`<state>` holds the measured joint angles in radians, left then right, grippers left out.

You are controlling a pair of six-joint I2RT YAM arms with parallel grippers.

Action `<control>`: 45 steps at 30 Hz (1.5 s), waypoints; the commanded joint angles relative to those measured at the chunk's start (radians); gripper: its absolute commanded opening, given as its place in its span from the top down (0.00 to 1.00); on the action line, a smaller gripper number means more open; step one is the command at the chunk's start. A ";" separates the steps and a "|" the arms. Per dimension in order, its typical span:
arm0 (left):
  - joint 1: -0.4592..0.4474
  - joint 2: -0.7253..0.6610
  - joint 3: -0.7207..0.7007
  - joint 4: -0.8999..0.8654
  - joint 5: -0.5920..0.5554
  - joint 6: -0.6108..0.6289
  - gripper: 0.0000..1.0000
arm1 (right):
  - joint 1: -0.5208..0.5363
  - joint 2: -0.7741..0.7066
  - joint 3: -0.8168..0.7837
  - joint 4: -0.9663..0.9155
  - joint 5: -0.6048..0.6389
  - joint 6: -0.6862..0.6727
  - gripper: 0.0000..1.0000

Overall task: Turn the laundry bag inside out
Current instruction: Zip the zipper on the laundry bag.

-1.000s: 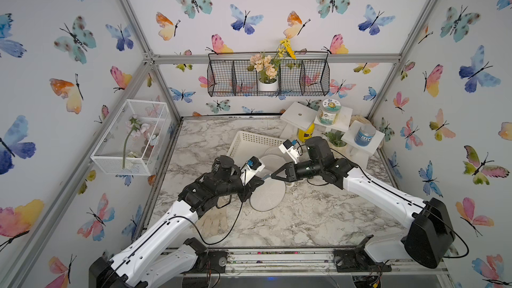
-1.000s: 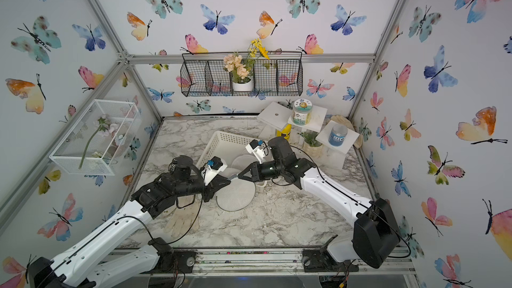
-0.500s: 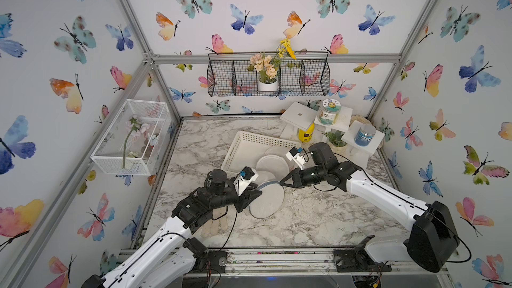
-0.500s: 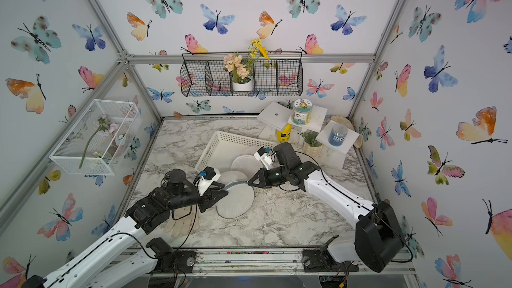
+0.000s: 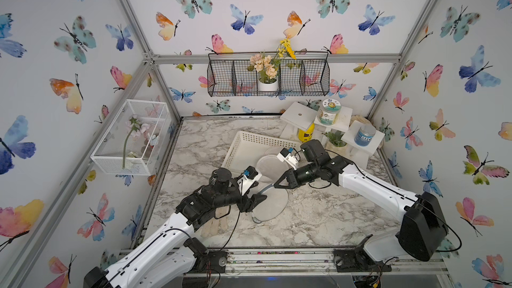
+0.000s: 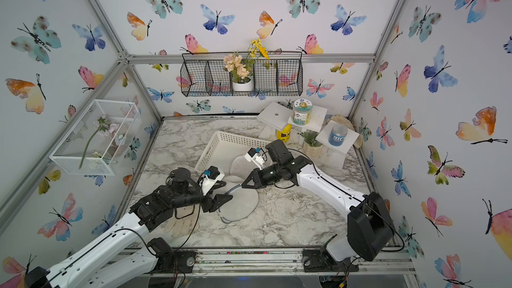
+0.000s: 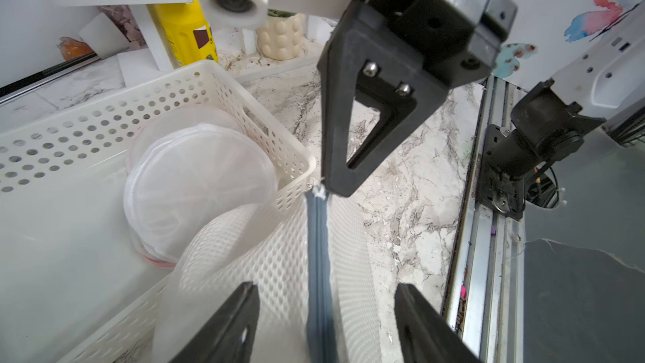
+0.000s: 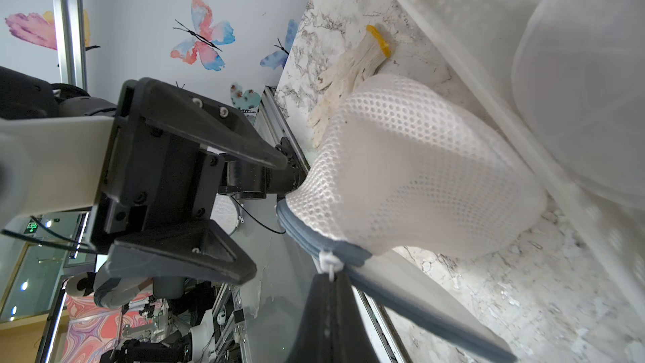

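Where the grey-veined white marble bench (image 5: 327, 217) fills the lower middle of both top views, we locate the round white mesh laundry bag (image 5: 273, 203) just below the centre of the frame, between the two arms. The lower part of the laundry bag rests on the bench, and its upper edge is raised.

Right gripper (image 5: 276, 185): it enters from the right of the frame and is closed. In the right wrist view its fingertips (image 8: 314, 309) pinch a small white tab (image 8: 328, 260) on the grey zip band (image 8: 303, 235), so it grips the laundry bag at that edge.

Left gripper (image 5: 259, 202): it enters from the lower left of the frame and is open, with the jaws set well apart at the near edge of the laundry bag. In the left wrist view the grey zip band runs up the middle of the frame between the two fingers (image 7: 241, 309) and touches neither. We cannot tell whether the fingers touch the mesh.

White perforated plastic basket (image 5: 249, 145): it stands just beside the laundry bag, toward the upper centre of the frame, and holds further round white mesh bags (image 7: 199, 183).

Cream knitted glove (image 5: 214, 225): it lies flat on the bench to the lower left of the laundry bag, partly under the left arm.
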<state>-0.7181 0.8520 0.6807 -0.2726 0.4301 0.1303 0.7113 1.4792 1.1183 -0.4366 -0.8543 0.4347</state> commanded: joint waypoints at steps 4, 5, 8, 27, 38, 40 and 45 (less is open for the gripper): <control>-0.055 0.070 0.058 -0.007 -0.070 0.020 0.41 | 0.045 0.018 0.046 0.016 -0.074 -0.019 0.98; -0.055 0.075 0.065 -0.016 -0.077 0.028 0.42 | 0.048 0.015 0.046 0.016 -0.074 -0.020 0.98; -0.055 0.078 0.078 -0.050 -0.106 0.050 0.46 | 0.050 0.005 0.039 0.016 -0.071 -0.019 0.98; -0.056 0.096 0.084 -0.135 -0.110 0.091 1.00 | 0.051 -0.017 0.040 0.030 0.030 0.015 0.98; -0.055 -0.057 0.018 -0.151 -0.118 0.052 1.00 | 0.036 -0.077 -0.021 -0.063 0.196 0.006 0.97; -0.054 -0.073 0.001 -0.143 -0.125 0.039 1.00 | 0.032 -0.094 -0.053 -0.090 0.226 0.000 0.97; -0.053 -0.124 -0.053 -0.076 -0.153 -0.006 1.00 | 0.028 -0.101 -0.105 -0.185 0.290 -0.035 0.97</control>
<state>-0.7727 0.7635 0.6445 -0.3813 0.3099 0.1627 0.7525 1.3808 1.0431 -0.5072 -0.6701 0.4328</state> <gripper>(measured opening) 0.062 0.042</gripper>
